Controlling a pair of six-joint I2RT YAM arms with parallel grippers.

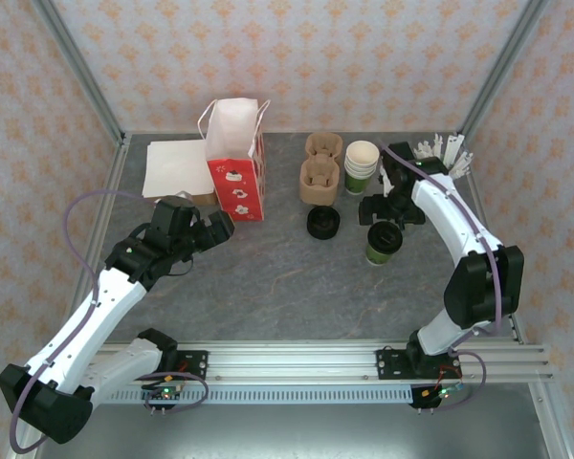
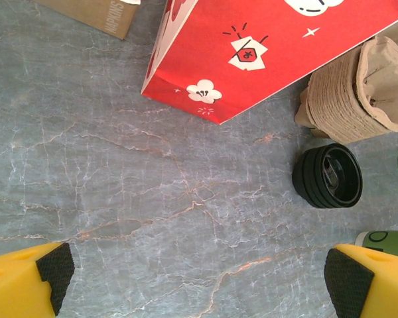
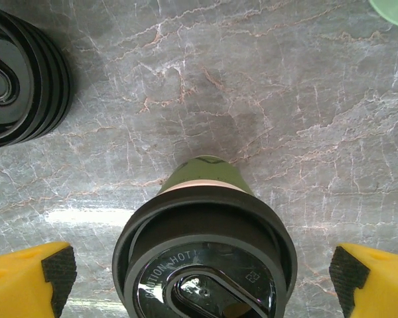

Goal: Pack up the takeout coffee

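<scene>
Green cup (image 3: 202, 173), black lid (image 3: 205, 265)

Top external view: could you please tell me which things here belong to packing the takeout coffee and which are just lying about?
For the job: lidded takeout coffee; red paper bag, likely where it goes; possibly the pulp cup carriers.
Lying about: stack of black lids; stack of lidless green cups; white napkins; holder of wrapped sticks.
</scene>
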